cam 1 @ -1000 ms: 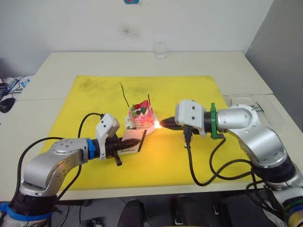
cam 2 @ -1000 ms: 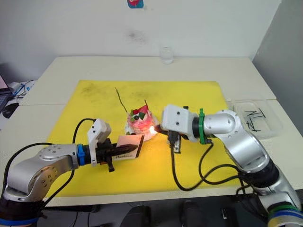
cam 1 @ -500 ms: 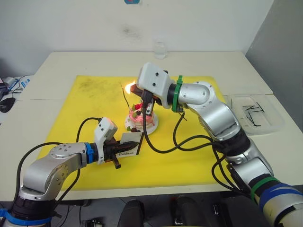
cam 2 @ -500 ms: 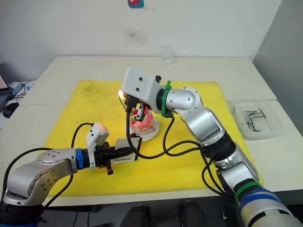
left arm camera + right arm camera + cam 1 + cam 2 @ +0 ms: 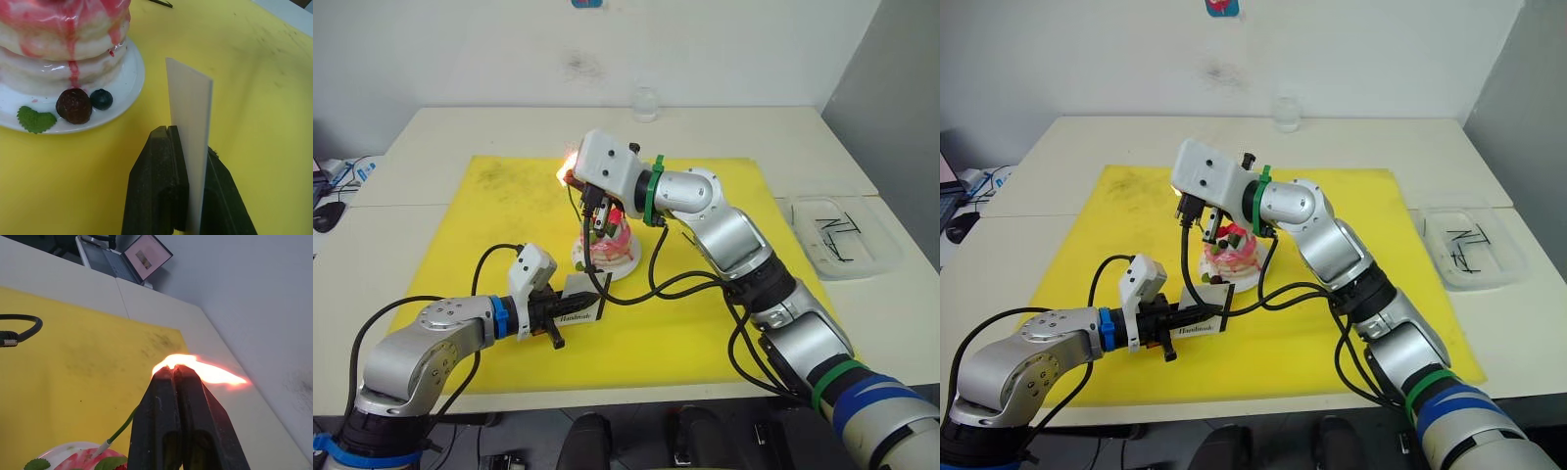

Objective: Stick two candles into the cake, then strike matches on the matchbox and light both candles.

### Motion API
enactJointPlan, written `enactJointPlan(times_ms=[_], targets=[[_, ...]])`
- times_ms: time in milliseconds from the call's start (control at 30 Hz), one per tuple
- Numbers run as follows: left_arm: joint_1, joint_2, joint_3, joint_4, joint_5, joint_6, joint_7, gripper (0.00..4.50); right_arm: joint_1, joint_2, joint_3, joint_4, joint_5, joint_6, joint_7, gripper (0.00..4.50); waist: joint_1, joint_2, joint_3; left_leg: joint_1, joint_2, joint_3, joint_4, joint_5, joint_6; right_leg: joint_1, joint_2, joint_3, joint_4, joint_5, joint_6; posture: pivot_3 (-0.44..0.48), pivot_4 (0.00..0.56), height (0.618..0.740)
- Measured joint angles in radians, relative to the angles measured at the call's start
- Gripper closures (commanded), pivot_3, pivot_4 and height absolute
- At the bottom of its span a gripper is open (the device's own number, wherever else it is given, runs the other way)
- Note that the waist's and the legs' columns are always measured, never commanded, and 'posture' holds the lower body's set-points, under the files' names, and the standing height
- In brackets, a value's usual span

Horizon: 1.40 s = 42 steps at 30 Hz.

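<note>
The pink cake (image 5: 608, 242) with its strawberry sits on a small white plate (image 5: 626, 265) in the middle of the yellow mat. A thin greenish candle (image 5: 119, 432) stands stuck in its top. My right gripper (image 5: 571, 177) hovers above the cake's far-left side, shut on a burning match whose flame (image 5: 205, 371) flares at the fingertips. Low on the mat in front of the cake, my left gripper (image 5: 564, 308) is shut on the white matchbox (image 5: 188, 127), holding it on edge close to the plate.
The yellow mat (image 5: 705, 304) covers the table's middle. A clear tray (image 5: 837, 235) with several dark matches sits at the right edge. A glass (image 5: 645, 103) stands at the table's back. A laptop (image 5: 142, 254) lies off to the left.
My right gripper has carried the burning match from low at the cake's right side up and over to its far-left side. The left gripper with the matchbox has stayed in place.
</note>
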Motion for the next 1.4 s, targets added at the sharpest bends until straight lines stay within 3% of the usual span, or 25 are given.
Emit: enactJointPlan(times_ms=[333,1400], targets=[[0.000,-0.008,-0.001,0.000,0.003,-0.001,0.001,4.50,0.000,0.024,-0.011,0.060,-0.017,-0.026,0.000,4.48,0.000,0.000,0.000,0.000,0.000,0.000,0.000,0.000,0.000,0.000,0.000,0.000,0.000,0.000,0.000,0.000,0.150,0.740],[-0.002,-0.007,-0.006,0.001,0.009,-0.007,-0.003,4.50,-0.002,0.020,-0.013,0.022,-0.016,0.003,0.020,4.48,0.000,0.000,0.000,0.000,0.001,0.000,0.000,0.000,0.000,0.000,0.000,0.000,0.000,0.000,0.000,0.000,0.150,0.740]])
